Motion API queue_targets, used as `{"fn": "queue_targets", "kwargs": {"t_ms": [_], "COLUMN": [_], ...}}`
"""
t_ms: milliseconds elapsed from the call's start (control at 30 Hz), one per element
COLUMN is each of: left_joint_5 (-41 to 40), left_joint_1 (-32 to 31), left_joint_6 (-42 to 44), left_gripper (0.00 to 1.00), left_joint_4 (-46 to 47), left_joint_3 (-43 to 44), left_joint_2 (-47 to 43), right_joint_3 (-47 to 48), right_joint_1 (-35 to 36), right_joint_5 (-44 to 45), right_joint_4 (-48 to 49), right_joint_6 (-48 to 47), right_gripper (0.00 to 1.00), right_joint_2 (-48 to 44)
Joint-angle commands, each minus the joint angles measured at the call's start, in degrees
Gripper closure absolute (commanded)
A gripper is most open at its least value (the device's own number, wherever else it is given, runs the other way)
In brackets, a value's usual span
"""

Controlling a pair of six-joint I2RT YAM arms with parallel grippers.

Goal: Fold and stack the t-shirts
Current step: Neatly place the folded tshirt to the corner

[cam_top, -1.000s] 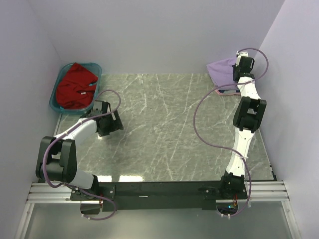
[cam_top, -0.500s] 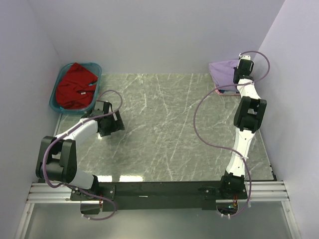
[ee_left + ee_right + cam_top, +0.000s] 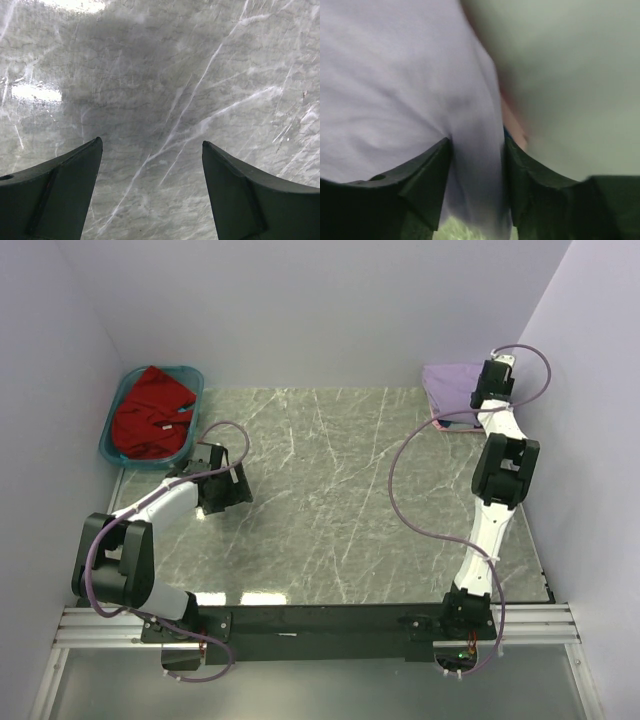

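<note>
**Table** (image 3: 330, 500) – grey-green marble pattern with white veins; both arms are bolted at its near edge.

**Lavender t-shirt** (image 3: 448, 383) – plain and folded, laid at the far right corner of the table. In the right wrist view its cloth (image 3: 395, 80) fills the left and middle of the picture. A thin strip of pink cloth (image 3: 445, 424) is seen at its near edge, just under it; how much lies beneath cannot be told.

**Red t-shirt** (image 3: 150, 412) – crumpled and unfolded, lying inside the teal tub (image 3: 108, 430), which is set at the far left corner, well apart from the lavender one.

**Left claw** (image 3: 222, 480) – held low over bare marble on the left side of the table, near the tub but not touching it. In the left wrist view the claw (image 3: 150, 150) is spread wide, and only table surface is seen between the two dark fingers (image 3: 65, 185).

**Right claw** (image 3: 488, 388) – reached out to the far right corner, over the lavender t-shirt. In the right wrist view the claw (image 3: 477, 150) is partly spread, with a fold of lavender cloth lying between the fingers (image 3: 427, 175). The view is blurred – whether the fold is pinched or lies loose cannot be told.
</note>
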Motion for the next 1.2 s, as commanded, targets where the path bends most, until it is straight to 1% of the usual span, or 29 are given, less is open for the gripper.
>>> {"fn": "queue_targets", "kwargs": {"t_ms": [0,100,133,200,233,267,333,367,467,500,533,600,667,700,833,933,1067,1167], "left_joint_5": [-0.35,-0.09,0.00,-0.26,-0.35,-0.53,-1.14,-1.40,-1.93,-2.02,-3.50,-4.30,-5.09,-5.27,-6.33,-6.42,-6.42,-6.33], "left_joint_1": [-0.27,-0.44,-0.44,-0.53,-0.53,-0.71,-0.71,-0.80,-1.06,-1.15,-1.23,-1.59,-1.85,-2.02,-2.47,-2.55,-2.64,-2.73], "left_joint_6": [1.30,1.21,1.21,1.30,1.30,1.30,1.47,1.47,1.56,1.65,1.65,1.65,1.56,1.48,1.65,1.74,1.74,1.83], "left_gripper": [0.14,0.14,0.14,0.14,0.14,0.14,0.14,0.14,0.14,0.14,0.14,0.14,0.14,0.14,0.14,0.14,0.14,0.14], "left_joint_4": [1.24,1.24,1.24,1.32,1.32,1.41,1.33,1.24,0.97,0.97,0.71,0.45,0.44,0.45,0.36,0.44,0.53,0.53], "left_joint_3": [0.68,1.03,1.12,1.03,1.03,1.03,1.12,1.12,1.20,1.12,1.03,1.03,0.77,0.68,0.94,1.03,0.94,0.94], "left_joint_2": [-1.85,-2.64,-3.52,-4.57,-5.88,-6.59,-7.91,-9.31,-12.38,-13.18,-14.58,-15.56,-16.88,-17.14,-17.50,-17.32,-17.67,-17.94], "right_joint_3": [-1.95,-5.99,-8.79,-11.70,-14.94,-16.62,-20.31,-21.37,-23.67,-23.49,-22.28,-19.99,-15.69,-12.54,-6.20,-3.55,-4.42,-8.02], "right_joint_1": [-1.12,-1.12,-1.03,-1.03,-0.94,-0.85,-0.68,-0.50,0.11,0.11,0.29,0.38,0.47,0.55,0.64,0.82,1.61,3.10], "right_joint_5": [9.32,10.20,8.81,5.21,3.28,-1.18,-4.63,-7.87,-12.72,-16.91,-18.17,-21.68,-25.82,-26.79,-31.45,-34.52,-40.41,-40.95], "right_joint_4": [2.42,2.94,3.21,4.34,4.96,6.27,6.55,6.81,6.99,6.99,6.64,5.33,3.40,2.60,-0.30,-2.23,-4.34,-4.78], "right_joint_6": [3.90,6.98,9.94,11.46,12.86,13.39,14.80,15.50,16.82,17.18,17.79,18.32,19.20,19.55,21.31,22.62,23.33,22.90], "right_gripper": [0.45,0.41,0.40,0.39,0.38,0.38,0.38,0.38,0.37,0.38,0.39,0.46,0.51,0.52,0.54,0.55,0.55,0.55], "right_joint_2": [-9.29,-14.12,-16.74,-19.57,-22.37,-23.70,-27.21,-28.36,-30.74,-30.48,-29.00,-26.80,-22.94,-21.44,-13.19,-8.79,-6.14,-6.57]}}
